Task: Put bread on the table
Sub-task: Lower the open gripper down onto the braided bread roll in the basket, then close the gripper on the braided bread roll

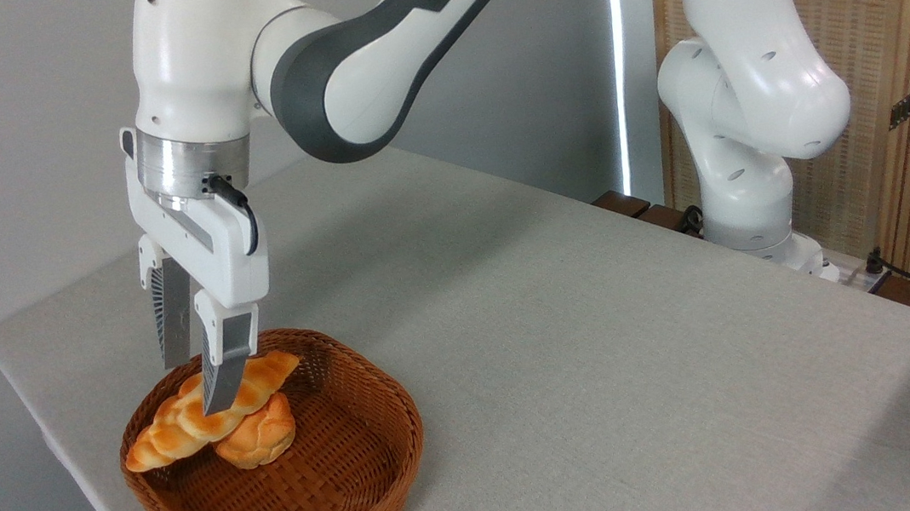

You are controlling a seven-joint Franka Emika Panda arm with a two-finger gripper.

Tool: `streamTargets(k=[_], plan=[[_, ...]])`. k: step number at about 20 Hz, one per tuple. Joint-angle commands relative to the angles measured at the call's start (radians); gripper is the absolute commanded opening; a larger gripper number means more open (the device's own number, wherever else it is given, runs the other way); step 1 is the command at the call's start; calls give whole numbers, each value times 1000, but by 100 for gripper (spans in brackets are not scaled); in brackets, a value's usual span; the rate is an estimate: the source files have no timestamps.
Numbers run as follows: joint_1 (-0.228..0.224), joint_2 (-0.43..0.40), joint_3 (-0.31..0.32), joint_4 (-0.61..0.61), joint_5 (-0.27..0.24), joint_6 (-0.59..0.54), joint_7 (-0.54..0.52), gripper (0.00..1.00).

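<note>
The bread [175, 429], a long golden braided loaf, lies slanted across the back left of the brown wicker basket [338, 509], at about rim height and over a small round bun [260, 436]. My gripper [198, 388] points straight down with one finger on each side of the loaf's middle, wide open. The front finger [224, 372] covers part of the loaf, and the rear finger stands behind it. The basket sits on the grey-beige table [557, 321] near its front left corner.
The table's left edge runs just past the basket. A second white robot arm [746, 102] stands at the table's back right edge, with cables and a wooden screen behind it. Bare cloth stretches to the right of the basket.
</note>
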Motion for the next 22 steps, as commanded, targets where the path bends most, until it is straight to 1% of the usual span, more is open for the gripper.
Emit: streamTargets(k=[1, 9, 11, 15, 16, 17, 18, 19, 20, 22], plan=[[-17, 10, 5, -14, 41, 29, 5, 100], [-29, 37, 4, -15, 47, 61, 8, 100], [-29, 39, 4, -15, 88, 60, 6, 100], [-29, 40, -3, -14, 95, 61, 3, 100], [-29, 40, -3, -15, 95, 61, 2, 96], [-29, 40, -3, -15, 92, 61, 0, 87], [-29, 40, -4, -15, 87, 61, 0, 74], [-29, 39, -4, -14, 84, 60, -1, 63], [-29, 39, -6, -14, 84, 61, -3, 59], [-29, 39, -10, -14, 82, 60, -5, 54]])
